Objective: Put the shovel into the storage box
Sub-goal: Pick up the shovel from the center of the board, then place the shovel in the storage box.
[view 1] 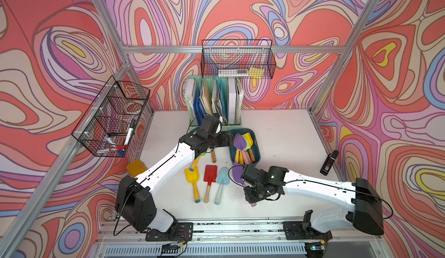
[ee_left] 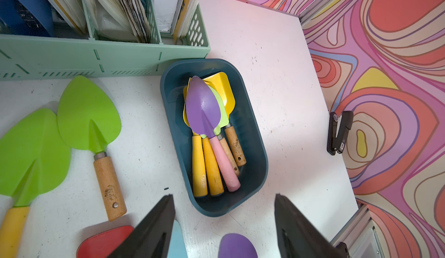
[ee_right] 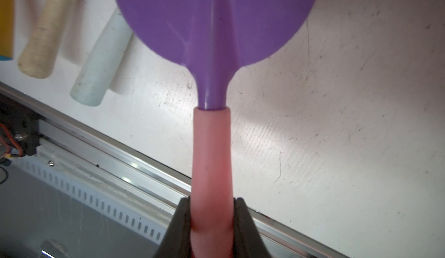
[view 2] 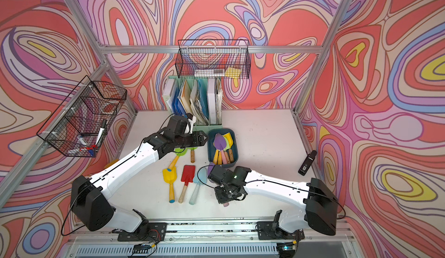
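Covering shovel (ee_right: 216, 27) handle: right end effector (ee_right: 212, 205)

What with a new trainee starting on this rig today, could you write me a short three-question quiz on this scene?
1. True or false: the right gripper is shut on the pink handle of a purple shovel.
2. Which lies topmost in the storage box? A a red shovel; B another purple shovel; C a light-blue shovel.
3. Fill in: the left gripper is ____ and holds nothing.
Key: 1 true; 2 B; 3 open.
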`<action>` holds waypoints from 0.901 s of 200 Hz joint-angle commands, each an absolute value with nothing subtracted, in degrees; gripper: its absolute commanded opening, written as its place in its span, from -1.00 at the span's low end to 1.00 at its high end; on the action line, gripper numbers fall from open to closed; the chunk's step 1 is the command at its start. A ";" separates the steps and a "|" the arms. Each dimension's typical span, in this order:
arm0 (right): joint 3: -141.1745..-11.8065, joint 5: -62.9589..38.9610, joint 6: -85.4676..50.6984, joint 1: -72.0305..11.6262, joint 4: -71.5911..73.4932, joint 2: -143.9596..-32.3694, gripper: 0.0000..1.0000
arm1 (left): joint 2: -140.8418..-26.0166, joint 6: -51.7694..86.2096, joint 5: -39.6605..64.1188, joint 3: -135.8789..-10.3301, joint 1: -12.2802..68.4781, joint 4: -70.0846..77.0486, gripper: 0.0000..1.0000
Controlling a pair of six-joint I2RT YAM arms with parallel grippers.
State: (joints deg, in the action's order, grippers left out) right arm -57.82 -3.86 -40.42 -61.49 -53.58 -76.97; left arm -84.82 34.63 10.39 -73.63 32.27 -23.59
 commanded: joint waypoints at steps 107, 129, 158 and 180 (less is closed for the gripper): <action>-70.46 3.27 -33.47 -48.97 -57.69 -75.32 -1.00 | -85.13 38.18 18.37 -70.50 32.51 -13.66 0.34; -71.50 2.95 -31.44 -47.71 -57.44 -77.60 -1.00 | -85.23 39.04 19.77 -69.73 32.50 -11.60 0.34; -72.91 1.98 -29.81 -46.93 -56.14 -80.17 -1.00 | -86.12 40.44 23.31 -68.92 32.39 -8.22 0.33; -74.58 1.85 -28.78 -46.68 -55.90 -81.05 -1.00 | -87.41 41.11 24.26 -68.99 32.34 -7.47 0.31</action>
